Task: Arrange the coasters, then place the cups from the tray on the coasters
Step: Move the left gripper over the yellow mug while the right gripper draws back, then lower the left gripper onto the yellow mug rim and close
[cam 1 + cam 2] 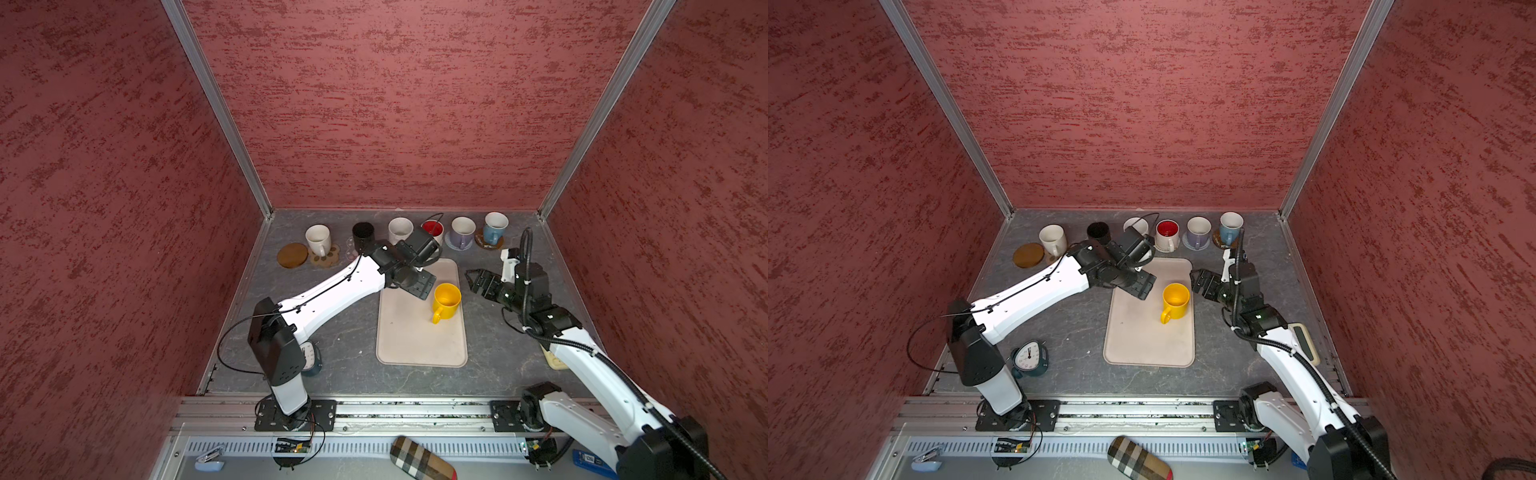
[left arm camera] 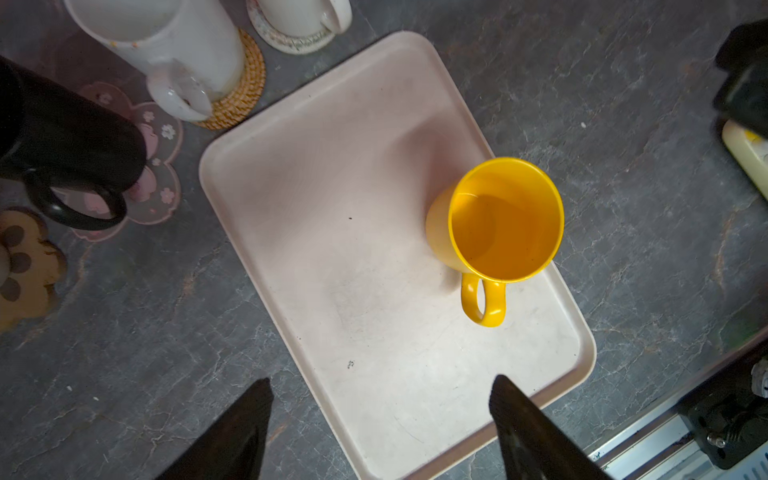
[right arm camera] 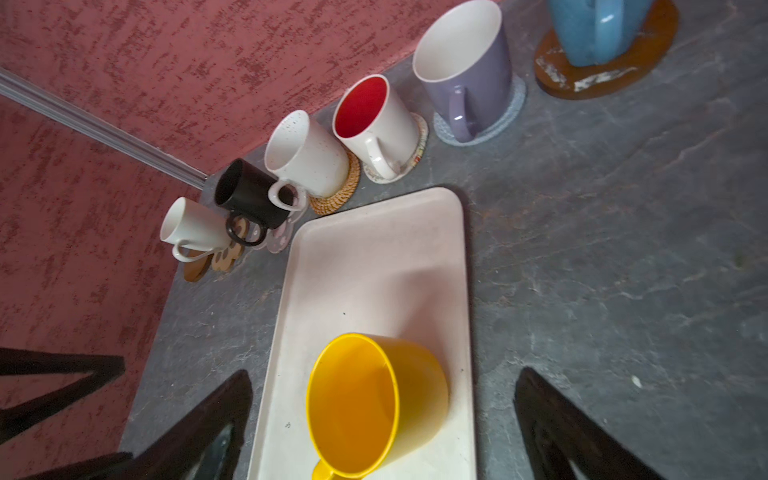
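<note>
One yellow cup (image 1: 446,301) stands upright on the beige tray (image 1: 415,345), handle toward the front. My left gripper (image 2: 382,382) hovers open over the tray's back left part, just left of the cup, with nothing between its fingers. Off the tray's right edge my right gripper (image 1: 473,280) is open and points at the cup without touching it. Along the back wall six cups stand on coasters: white (image 1: 318,239), black (image 1: 363,233), white (image 1: 400,230), red-inside (image 1: 1168,233), lavender (image 1: 462,232), blue (image 1: 494,228). At the row's left end lies a bare brown disc coaster (image 1: 292,255).
A small clock (image 1: 1030,355) stands by the left arm's base. A cream calculator (image 1: 1306,343) lies under the right arm. Red walls close in the back and both sides. A plaid case (image 1: 422,459) and a stapler (image 1: 210,461) lie beyond the front rail.
</note>
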Robot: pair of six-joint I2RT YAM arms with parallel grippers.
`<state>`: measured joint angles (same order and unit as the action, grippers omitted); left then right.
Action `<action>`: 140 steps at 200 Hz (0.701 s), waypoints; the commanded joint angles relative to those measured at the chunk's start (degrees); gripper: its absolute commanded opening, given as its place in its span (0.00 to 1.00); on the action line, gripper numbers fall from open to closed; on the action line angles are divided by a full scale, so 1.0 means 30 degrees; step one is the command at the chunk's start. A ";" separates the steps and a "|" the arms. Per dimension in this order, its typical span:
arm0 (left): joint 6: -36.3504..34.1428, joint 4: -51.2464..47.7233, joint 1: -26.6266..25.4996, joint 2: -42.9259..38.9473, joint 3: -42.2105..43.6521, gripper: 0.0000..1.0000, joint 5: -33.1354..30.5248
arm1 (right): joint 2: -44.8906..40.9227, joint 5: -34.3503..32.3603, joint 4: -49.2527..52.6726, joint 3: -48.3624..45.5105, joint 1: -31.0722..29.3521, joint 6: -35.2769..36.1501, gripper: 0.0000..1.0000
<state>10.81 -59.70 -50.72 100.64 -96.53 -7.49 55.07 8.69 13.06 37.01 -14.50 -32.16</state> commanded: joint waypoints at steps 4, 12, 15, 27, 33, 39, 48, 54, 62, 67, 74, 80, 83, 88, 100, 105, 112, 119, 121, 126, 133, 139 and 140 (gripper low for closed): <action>0.0403 0.0206 -0.0673 0.0838 -0.0237 0.79 0.0517 | -0.0236 -0.0607 -0.0347 -0.0552 0.0768 -0.0170 0.99; 0.0383 0.0433 -0.0828 0.1033 -0.0131 0.78 0.0632 | -0.0193 -0.0567 -0.0566 -0.0809 0.1014 -0.0162 0.99; 0.0382 0.0508 -0.0896 0.1087 -0.0078 0.78 0.0673 | -0.0189 -0.0540 -0.0646 -0.0903 0.1130 -0.0176 0.99; 0.0310 0.0837 -0.1097 0.1281 0.0133 0.78 0.1044 | -0.0069 -0.0414 -0.1063 -0.1279 0.1566 -0.0221 0.99; 0.0266 0.0979 -0.1163 0.1381 0.0212 0.78 0.1235 | 0.0023 -0.0337 -0.1251 -0.1468 0.1831 -0.0258 0.99; 0.0231 0.1080 -0.1245 0.1455 0.0296 0.78 0.1473 | 0.0120 -0.0225 -0.1489 -0.1595 0.2027 -0.0319 0.99; 0.0205 0.1242 -0.1335 0.1627 0.0409 0.78 0.1854 | 0.0293 -0.0075 -0.1871 -0.1830 0.2320 -0.0430 0.99; 0.0206 0.1358 -0.1362 0.1710 0.0507 0.77 0.2184 | 0.0411 -0.0014 -0.2151 -0.2021 0.2465 -0.0496 0.99; 0.0235 0.1613 -0.1390 0.1825 0.0680 0.77 0.2486 | 0.0585 0.0025 -0.2498 -0.2184 0.2663 -0.0598 0.99; 0.0285 0.1791 -0.1409 0.1905 0.0784 0.77 0.2575 | 0.0695 0.0032 -0.2679 -0.2265 0.2779 -0.0644 0.99; 0.0316 0.2002 -0.1422 0.2012 0.0906 0.77 0.2743 | 0.0816 0.0019 -0.2976 -0.2347 0.2893 -0.0723 0.99; 0.0323 0.2178 -0.1405 0.2124 0.0999 0.77 0.2891 | 0.0837 -0.0021 -0.3278 -0.2467 0.2989 -0.0783 0.99; 0.0308 0.2264 -0.1415 0.2168 0.1034 0.76 0.2944 | 0.0834 -0.0024 -0.3472 -0.2553 0.3032 -0.0839 0.99; 0.0350 0.2382 -0.1421 0.2247 0.1082 0.76 0.3056 | 0.0783 -0.0025 -0.3780 -0.2700 0.3118 -0.0927 0.99; 0.0377 0.2627 -0.1408 0.2548 0.1114 0.74 0.3219 | 0.0688 -0.0025 -0.4435 -0.3056 0.3226 -0.1158 0.99; 0.0410 0.2697 -0.1459 0.2662 0.1121 0.73 0.3249 | 0.0687 -0.0025 -0.4638 -0.3156 0.3266 -0.1215 0.99; 0.0457 0.2878 -0.1503 0.2809 0.1201 0.72 0.3242 | 0.0752 -0.0080 -0.4828 -0.3225 0.3299 -0.1287 0.99; 0.0518 0.3030 -0.1550 0.2924 0.1332 0.70 0.3108 | 0.0843 -0.0155 -0.4956 -0.3272 0.3366 -0.1317 0.99; 0.0548 0.3049 -0.1587 0.2985 0.1358 0.70 0.3088 | 0.0894 -0.0167 -0.5017 -0.3275 0.3405 -0.1319 0.99; 0.0572 0.3164 -0.1631 0.3061 0.1481 0.70 0.3022 | 0.0995 -0.0190 -0.5103 -0.3285 0.3435 -0.1320 0.99; 0.0570 0.3347 -0.1718 0.3148 0.1682 0.69 0.3043 | 0.1160 -0.0215 -0.5221 -0.3330 0.3503 -0.1306 0.99; 0.0619 0.3564 -0.1731 0.3224 0.1859 0.70 0.3148 | 0.1306 -0.0252 -0.5366 -0.3366 0.3576 -0.1277 0.99; 0.0617 0.3602 -0.1743 0.3223 0.1886 0.70 0.3159 | 0.1333 -0.0256 -0.5387 -0.3370 0.3575 -0.1269 0.99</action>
<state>11.97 -51.96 -55.18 109.19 -92.64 1.02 58.00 8.71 1.98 27.38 -4.60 -35.11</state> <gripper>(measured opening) 0.696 0.989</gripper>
